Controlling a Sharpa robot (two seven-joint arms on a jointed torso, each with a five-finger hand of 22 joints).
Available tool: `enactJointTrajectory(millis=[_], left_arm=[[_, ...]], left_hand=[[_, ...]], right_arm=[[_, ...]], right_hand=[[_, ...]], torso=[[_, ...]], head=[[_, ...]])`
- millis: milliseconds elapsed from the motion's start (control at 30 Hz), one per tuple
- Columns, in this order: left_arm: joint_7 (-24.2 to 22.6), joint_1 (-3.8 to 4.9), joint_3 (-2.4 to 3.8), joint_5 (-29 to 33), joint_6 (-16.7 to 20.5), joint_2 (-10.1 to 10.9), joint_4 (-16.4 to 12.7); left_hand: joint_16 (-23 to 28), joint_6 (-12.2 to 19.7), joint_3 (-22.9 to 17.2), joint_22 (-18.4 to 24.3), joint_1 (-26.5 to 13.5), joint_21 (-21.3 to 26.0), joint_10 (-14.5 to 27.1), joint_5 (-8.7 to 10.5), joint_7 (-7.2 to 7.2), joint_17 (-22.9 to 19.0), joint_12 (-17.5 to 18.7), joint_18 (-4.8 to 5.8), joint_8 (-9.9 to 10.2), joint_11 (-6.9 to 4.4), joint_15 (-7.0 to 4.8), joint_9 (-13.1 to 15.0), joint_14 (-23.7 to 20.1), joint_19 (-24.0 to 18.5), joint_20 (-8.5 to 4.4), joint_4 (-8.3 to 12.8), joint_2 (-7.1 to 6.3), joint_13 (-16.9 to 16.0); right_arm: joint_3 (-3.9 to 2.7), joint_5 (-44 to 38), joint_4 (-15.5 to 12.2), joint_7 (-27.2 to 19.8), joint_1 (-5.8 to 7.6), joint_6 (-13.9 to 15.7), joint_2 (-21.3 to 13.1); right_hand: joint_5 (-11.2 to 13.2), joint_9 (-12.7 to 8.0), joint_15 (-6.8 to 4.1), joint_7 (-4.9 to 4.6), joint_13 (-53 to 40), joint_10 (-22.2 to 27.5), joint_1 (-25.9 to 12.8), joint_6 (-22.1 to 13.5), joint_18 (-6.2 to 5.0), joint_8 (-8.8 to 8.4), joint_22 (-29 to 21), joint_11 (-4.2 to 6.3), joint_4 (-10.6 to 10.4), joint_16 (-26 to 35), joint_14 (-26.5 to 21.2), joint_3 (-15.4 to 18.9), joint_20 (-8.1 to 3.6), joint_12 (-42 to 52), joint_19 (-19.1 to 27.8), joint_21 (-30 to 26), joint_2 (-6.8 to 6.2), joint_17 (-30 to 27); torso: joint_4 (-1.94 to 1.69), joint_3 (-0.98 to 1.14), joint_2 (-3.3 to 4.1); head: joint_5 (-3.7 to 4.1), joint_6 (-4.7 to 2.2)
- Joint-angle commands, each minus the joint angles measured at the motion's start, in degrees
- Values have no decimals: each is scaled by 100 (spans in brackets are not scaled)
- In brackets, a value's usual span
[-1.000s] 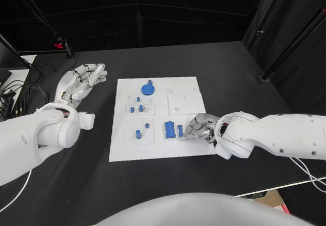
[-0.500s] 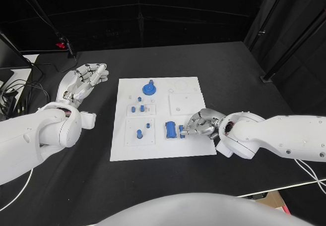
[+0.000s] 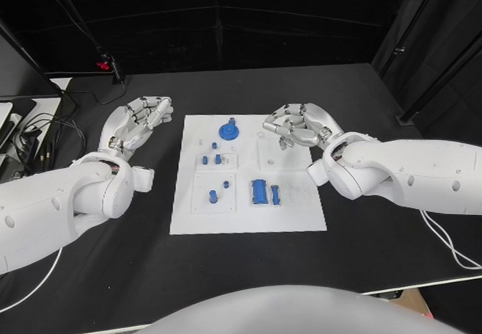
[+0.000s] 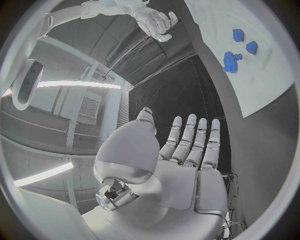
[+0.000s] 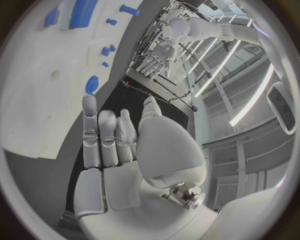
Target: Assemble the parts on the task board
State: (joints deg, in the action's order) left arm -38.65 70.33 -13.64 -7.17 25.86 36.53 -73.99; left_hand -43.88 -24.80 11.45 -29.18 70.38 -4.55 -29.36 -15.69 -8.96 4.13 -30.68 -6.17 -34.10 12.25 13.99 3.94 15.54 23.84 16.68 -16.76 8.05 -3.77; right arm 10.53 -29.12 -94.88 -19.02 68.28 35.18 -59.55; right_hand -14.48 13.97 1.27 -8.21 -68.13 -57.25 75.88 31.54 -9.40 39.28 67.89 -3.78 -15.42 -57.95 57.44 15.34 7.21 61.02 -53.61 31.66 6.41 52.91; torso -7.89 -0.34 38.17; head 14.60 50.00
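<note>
- The task board (image 3: pixel 244 211) is lying in the middle of the black table (image 3: pixel 386 245), between the two hands.
- Blue parts are sitting across the board: a round gear-like part (image 3: pixel 228 129) at the far end, small pegs (image 3: pixel 214 158) mid-board, and a larger block (image 3: pixel 261 190) with a narrower piece (image 3: pixel 276 196) just beside it.
- The left hand (image 3: pixel 136 122) is resting beside the board, fingers extended and spread, holding nothing.
- The right hand (image 3: pixel 295 125) is hovering over the board's far right corner, fingers loosely curled; no part is showing in it.
- Judgement: the assembly is looking partial; the square recess beside that hand is appearing unfilled.
</note>
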Motion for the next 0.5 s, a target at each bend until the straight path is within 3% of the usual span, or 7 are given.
enactJointTrajectory(millis=[33, 100, 133, 233, 333, 400, 500], left_arm=[[-964, -32, 6, 5, 242, 42, -108], [-1067, -48, 6, 5, 279, 53, -153], [-1113, -54, 6, 5, 295, 57, -172], [-1257, -79, 6, 5, 345, 82, -246], [-1365, -98, 6, 5, 387, 100, -304], [-1421, -106, 6, 5, 407, 100, -327], [-1485, -117, 6, 5, 419, 92, -353]], left_hand=[[-23, -85, 133, 46, -112, -34, 128, 185, -126, -41, -17, 123, 10, -341, 168, -19, -88, 32, 4, 3, -45, 8], [-51, -89, 209, 71, -175, -46, 253, 303, 14, -41, -12, 160, 72, -482, 166, -23, -172, 31, -2, 0, -46, 7], [-47, -79, 236, 81, -197, -48, 289, 328, 33, -43, -14, 166, 93, -523, 123, -24, -235, 26, -5, 4, -58, 7], [-28, 105, 318, 145, -294, -31, 459, 394, 5, -44, -10, 133, 200, -559, -72, -28, -511, -44, -51, 3, -131, 8], [-82, 332, 321, 231, -375, 3, 631, 420, -86, -30, -33, 76, 228, -497, -192, -16, -678, -156, -85, 2, -195, -1], [-126, 391, 299, 265, -394, 16, 675, 423, -118, -25, -70, 49, 200, -468, -215, -8, -716, -203, -91, 2, -223, -6], [-196, 424, 250, 290, -400, 20, 699, 422, -185, -22, -147, -12, 130, -397, -266, 4, -752, -238, -113, 4, -258, -13]], right_arm=[[1, 755, 267, -1470, 22, -478, 304], [2, 859, 369, -1628, 18, -553, 445], [2, 928, 406, -1694, 13, -581, 503], [3, 1205, 533, -1903, -21, -683, 710], [3, 1375, 634, -2050, -71, -720, 872], [3, 1448, 680, -2124, -96, -706, 938], [3, 1572, 749, -2211, -132, -684, 1014]], right_hand=[[69, -95, 423, -194, 1050, 1776, -519, -369, 110, -109, -607, -391, -48, 1323, -1350, 230, 225, -1871, 889, -1005, 113, -930], [265, -136, 795, -224, 1777, 2262, -890, -657, 202, -126, -1014, -742, -108, 1947, -1934, 369, 390, -2660, 1311, -1522, 216, -1416], [412, -156, 906, -232, 2107, 2437, -1177, -831, 291, -132, -1208, -877, -31, 2201, -2190, 414, 504, -2962, 1501, -1756, 322, -1645], [841, -231, 1140, -149, 2751, 3117, -1739, -1562, 445, -220, -1653, -1143, -167, 2763, -3048, 288, 627, -3580, 2086, -2349, 78, -2128], [937, -245, 1125, 115, 3152, 3900, -2272, -2110, 531, -160, -2130, -1084, -154, 3082, -3899, -361, 717, -3950, 2747, -2826, -440, -2431], [875, -231, 1043, 282, 3318, 4262, -2484, -2274, 543, -33, -2982, -1000, -164, 3076, -4241, -820, 783, -3987, 3435, -2870, -712, -2543], [795, -238, 968, 390, 3441, 4408, -2594, -2398, 524, 63, -3589, -934, -164, 3002, -4409, -1030, 791, -3900, 3888, -2912, -880, -2644]], torso=[[0, 27, -3], [-21, 35, 17], [-36, 32, 22], [-41, 29, 13], [-25, 28, 16], [-36, 32, 31], [-42, 29, 17]], head=[[-161, 0], [-213, 0], [-217, 0], [-261, -5], [-308, -149], [-302, -226], [-299, -305]])
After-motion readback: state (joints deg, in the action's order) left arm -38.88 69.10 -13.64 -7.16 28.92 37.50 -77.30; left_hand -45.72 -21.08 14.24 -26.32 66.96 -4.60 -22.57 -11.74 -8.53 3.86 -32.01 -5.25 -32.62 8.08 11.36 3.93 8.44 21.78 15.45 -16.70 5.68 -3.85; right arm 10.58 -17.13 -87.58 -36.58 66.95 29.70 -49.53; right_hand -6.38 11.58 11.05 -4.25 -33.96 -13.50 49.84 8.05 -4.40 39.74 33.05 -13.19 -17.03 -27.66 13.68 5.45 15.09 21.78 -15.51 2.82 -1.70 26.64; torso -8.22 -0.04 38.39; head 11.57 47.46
